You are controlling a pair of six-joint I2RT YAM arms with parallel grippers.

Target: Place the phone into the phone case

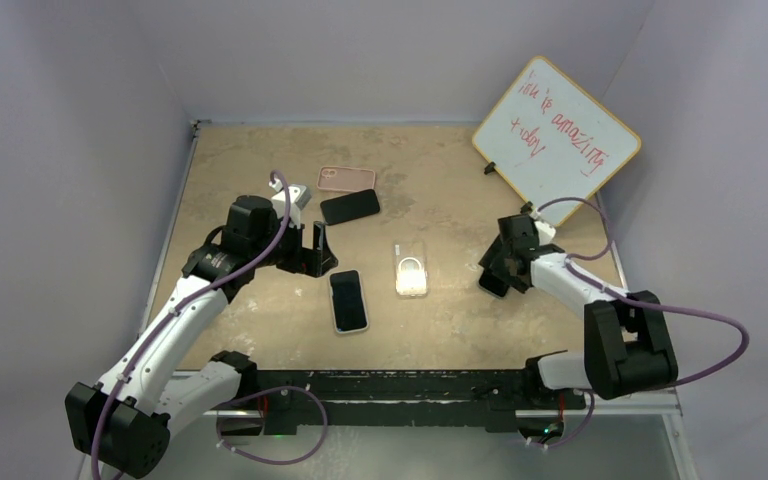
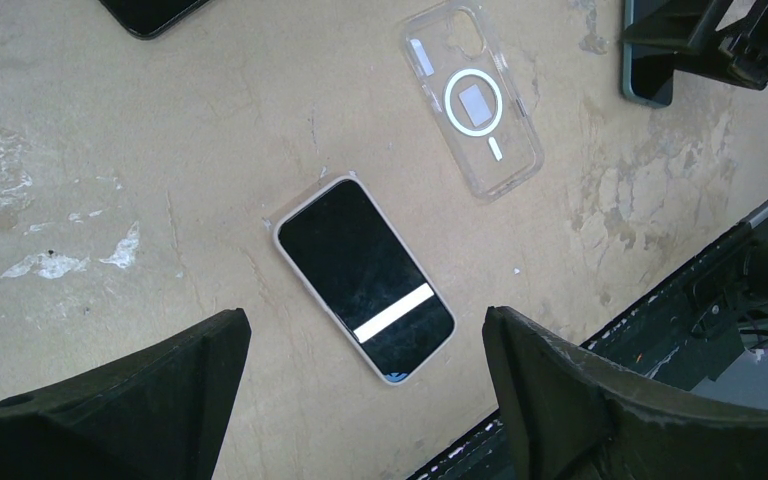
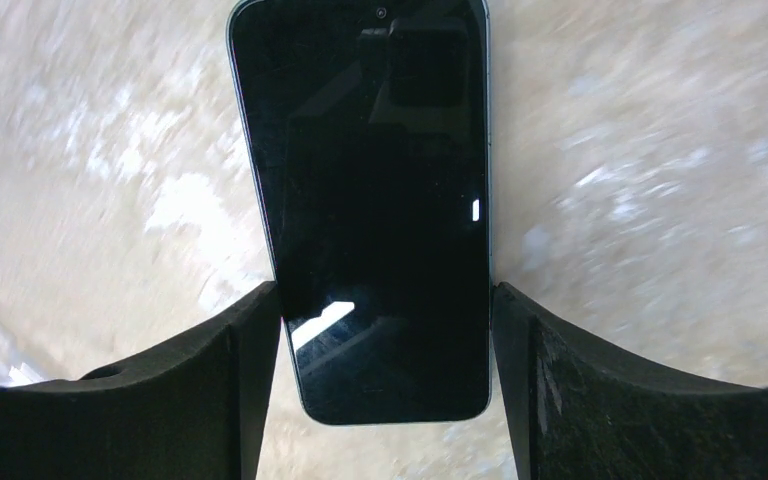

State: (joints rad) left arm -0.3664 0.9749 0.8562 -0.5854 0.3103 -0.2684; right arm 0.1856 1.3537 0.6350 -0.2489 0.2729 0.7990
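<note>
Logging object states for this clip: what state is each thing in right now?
Left tool: open, empty.
Right tool: shut on held phone.
Held phone: screen dark, gripped by its long edges.
Clear case: empty, lying flat.
White-cased phone: screen up, dark.
Black phone: lying flat, dark.
Pink case: lying flat, contents unclear.
Whiteboard: propped tilted, written on.

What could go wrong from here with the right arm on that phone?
1. The right gripper pinches the dark phone only by its slim edges near one end; it may slip or pivot.
2. The clear case lies unheld on the table; pressing in could push it away.
</note>
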